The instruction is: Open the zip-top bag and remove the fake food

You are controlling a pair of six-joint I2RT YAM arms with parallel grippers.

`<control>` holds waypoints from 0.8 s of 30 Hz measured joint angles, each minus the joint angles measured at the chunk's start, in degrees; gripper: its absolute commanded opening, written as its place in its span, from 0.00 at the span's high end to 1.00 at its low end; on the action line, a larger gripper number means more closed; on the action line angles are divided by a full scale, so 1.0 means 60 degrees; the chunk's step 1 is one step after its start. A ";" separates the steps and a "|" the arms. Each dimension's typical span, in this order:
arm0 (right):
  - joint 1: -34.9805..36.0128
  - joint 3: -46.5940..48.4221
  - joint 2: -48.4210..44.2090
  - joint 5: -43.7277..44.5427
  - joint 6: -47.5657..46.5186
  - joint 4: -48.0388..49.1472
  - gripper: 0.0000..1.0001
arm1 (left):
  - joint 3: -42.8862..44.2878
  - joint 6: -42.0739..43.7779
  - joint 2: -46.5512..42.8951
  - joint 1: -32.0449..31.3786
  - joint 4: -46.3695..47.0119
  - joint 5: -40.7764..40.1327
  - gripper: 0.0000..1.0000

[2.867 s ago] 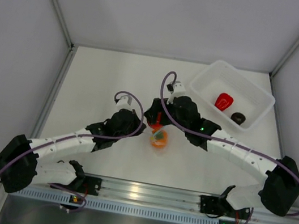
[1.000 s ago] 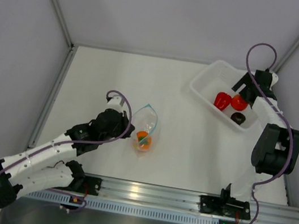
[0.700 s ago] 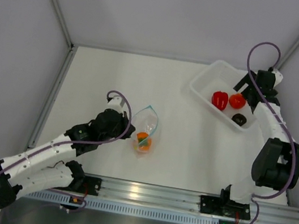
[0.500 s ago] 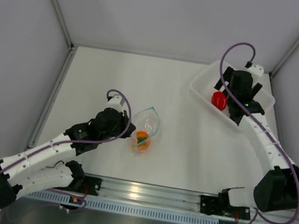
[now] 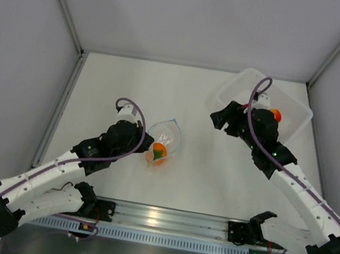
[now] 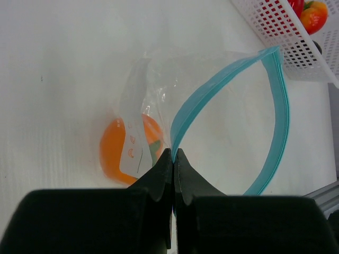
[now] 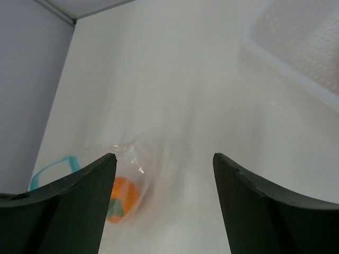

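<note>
The zip-top bag (image 5: pixel 167 137) lies open at mid-table, its light-blue zip strip (image 6: pixel 275 106) spread in a loop. One orange fruit (image 5: pixel 158 152) is inside it, also seen in the left wrist view (image 6: pixel 117 154) and the right wrist view (image 7: pixel 121 198). My left gripper (image 5: pixel 145 147) is shut on the near zip edge (image 6: pixel 174 153). My right gripper (image 5: pixel 218 118) is open and empty, above the table between bag and tray (image 7: pixel 164 156). The other orange fruit (image 5: pixel 276 115) lies in the tray beside the red pepper (image 6: pixel 296 5). The dark piece is hidden.
The white translucent tray (image 5: pixel 291 103) stands at the back right, partly covered by my right arm; its mesh wall shows in the left wrist view (image 6: pixel 270 26). Grey walls enclose the table on three sides.
My right gripper left an orange fruit in the tray and swung left and nearer to me, out of the tray toward the bag. My left gripper kept its hold on the bag edge.
</note>
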 measured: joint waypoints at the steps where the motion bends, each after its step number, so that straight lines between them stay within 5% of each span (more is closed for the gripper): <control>1: 0.0357 0.0055 -0.0051 -0.0018 -0.0015 -0.0124 0.32 | 0.0000 -0.0084 -0.0040 0.0000 0.0000 -0.0080 1.00; 5: 0.2313 0.0477 -0.0102 0.0248 -0.0033 -0.0510 0.48 | -0.0007 -0.0517 -0.0280 0.0000 0.0080 -0.0310 1.00; 12: 0.4983 0.1606 0.0838 0.1089 -0.0091 -0.0892 0.58 | -0.0197 -0.1115 -0.0310 0.0000 0.0452 -0.0481 1.00; 24: 0.6051 0.1800 0.3238 0.2590 0.0532 -0.0841 0.69 | -0.1253 -0.1916 -0.0291 -0.0004 0.1519 -0.0499 1.00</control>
